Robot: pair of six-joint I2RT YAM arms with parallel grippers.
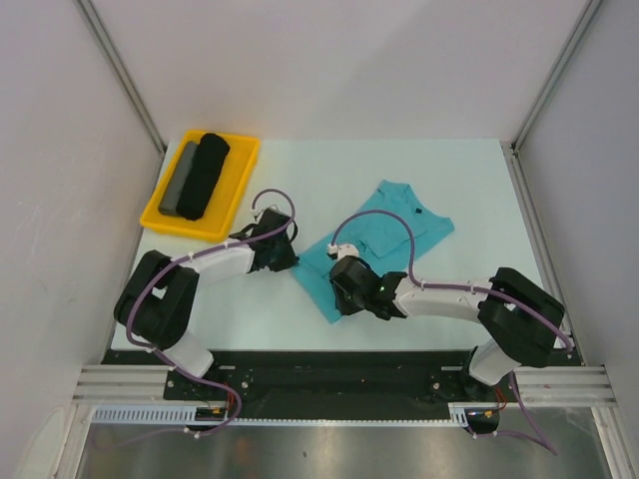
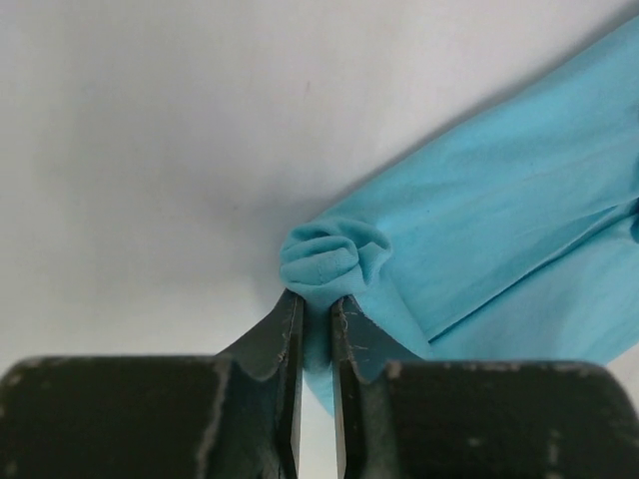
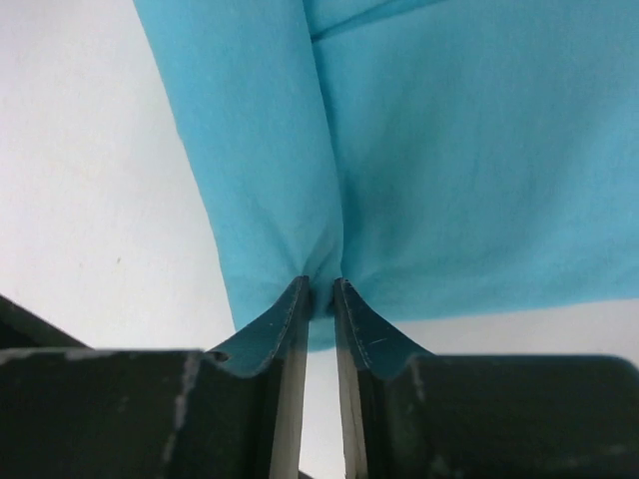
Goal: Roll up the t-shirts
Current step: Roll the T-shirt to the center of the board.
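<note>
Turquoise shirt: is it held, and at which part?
Yes. The left claw pinches the shirt at a bunched hem corner; the right claw pinches the hem edge.

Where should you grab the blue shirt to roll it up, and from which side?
Pinch the turquoise t-shirt at its near hem end, one corner each, coming low from the arms' side. It lies flat as a long strip with the neck farthest, so rolling probably starts at the hem.

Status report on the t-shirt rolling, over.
Left pincer shut on turquoise t-shirt, bunched corner. Right pincer shut on its edge. Black roll and grey roll in yellow tray. Nothing obstructing.
</note>
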